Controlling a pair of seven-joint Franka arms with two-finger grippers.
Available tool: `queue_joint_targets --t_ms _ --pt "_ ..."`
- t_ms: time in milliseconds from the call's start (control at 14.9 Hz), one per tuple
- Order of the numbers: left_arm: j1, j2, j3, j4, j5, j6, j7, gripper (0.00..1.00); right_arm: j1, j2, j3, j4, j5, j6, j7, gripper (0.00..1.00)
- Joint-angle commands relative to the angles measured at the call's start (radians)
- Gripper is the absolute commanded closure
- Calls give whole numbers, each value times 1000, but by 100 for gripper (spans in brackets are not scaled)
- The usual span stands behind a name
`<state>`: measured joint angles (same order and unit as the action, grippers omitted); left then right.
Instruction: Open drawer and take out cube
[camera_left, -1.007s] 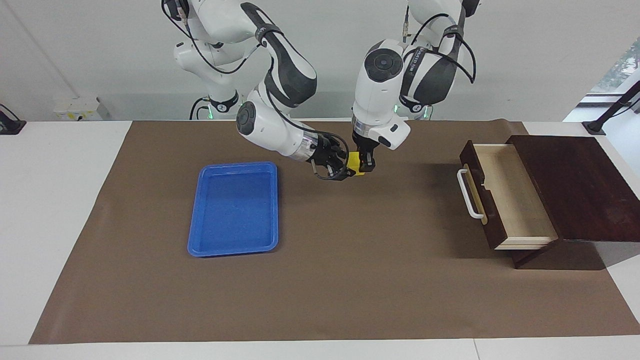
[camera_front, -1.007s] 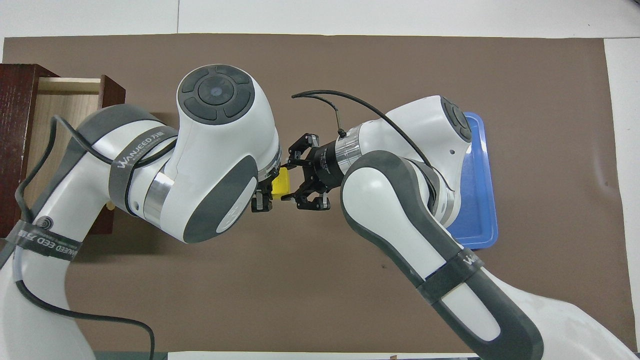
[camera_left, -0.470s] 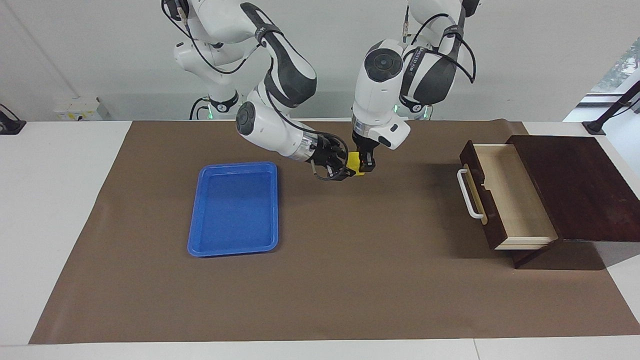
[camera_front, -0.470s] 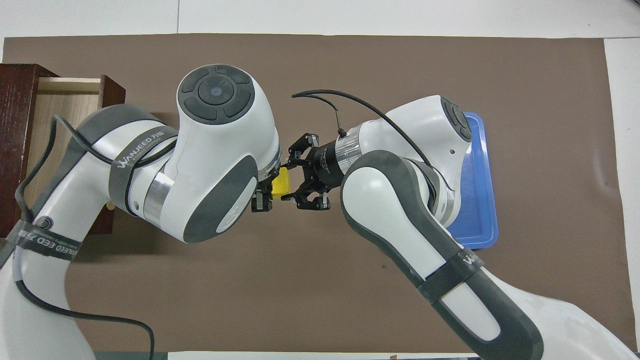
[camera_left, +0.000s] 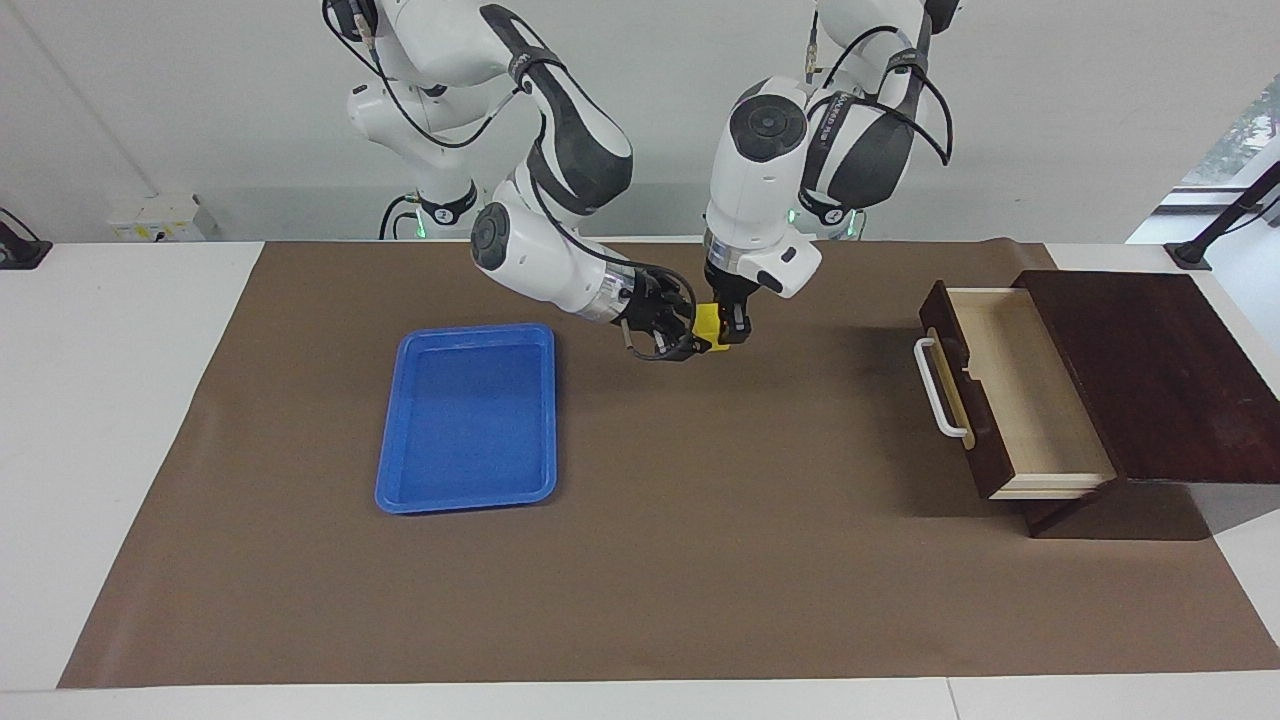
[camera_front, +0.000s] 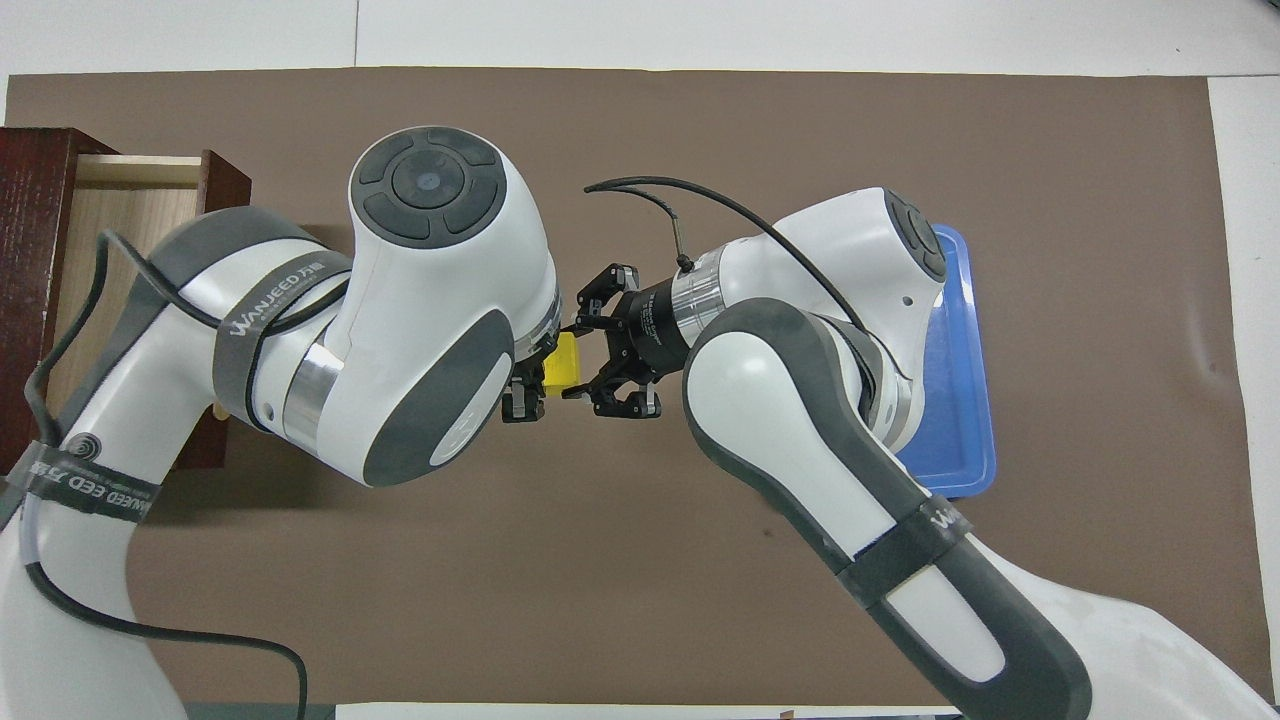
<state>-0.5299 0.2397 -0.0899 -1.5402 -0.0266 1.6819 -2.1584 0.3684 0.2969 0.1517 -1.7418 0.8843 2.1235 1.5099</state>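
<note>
A: Start with the big things. How does the counter (camera_left: 700, 560) look?

B: Take the drawer (camera_left: 1010, 390) as the landmark. It stands pulled well out of its dark box (camera_left: 1150, 370) at the left arm's end, white handle (camera_left: 935, 388) showing, and its pale inside looks empty. So I judge the opening done.

A: And the blue tray (camera_left: 468, 415)?

B: Well apart from the drawer, toward the right arm's end, with nothing in it.

A: Where is the cube (camera_left: 708, 322)?

B: Out of the drawer, held up in the air between drawer and tray, closer to the tray. Both pincers meet on it.

A: Who has it?

B: The left pincer (camera_left: 731, 330) points down and is opening to let go of the cube. The right pincer (camera_left: 690, 335) comes in sideways with its fingers spread around the cube; whether they press it I cannot tell.

A: What is left, then?

B: It reads as a handover. I judge the taking out done; what remains is passing the cube across and setting it down, likely in the tray.
</note>
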Motion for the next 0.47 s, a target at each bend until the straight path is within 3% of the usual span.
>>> queue_joint_targets --t_ms 0,403 --pt "2 -13 16 32 -1 -7 28 0 -9 7 6 11 25 -27 -37 100" --pt "117 -22 24 6 65 -18 175 0 -26 8 5 22 27 -33 -36 100"
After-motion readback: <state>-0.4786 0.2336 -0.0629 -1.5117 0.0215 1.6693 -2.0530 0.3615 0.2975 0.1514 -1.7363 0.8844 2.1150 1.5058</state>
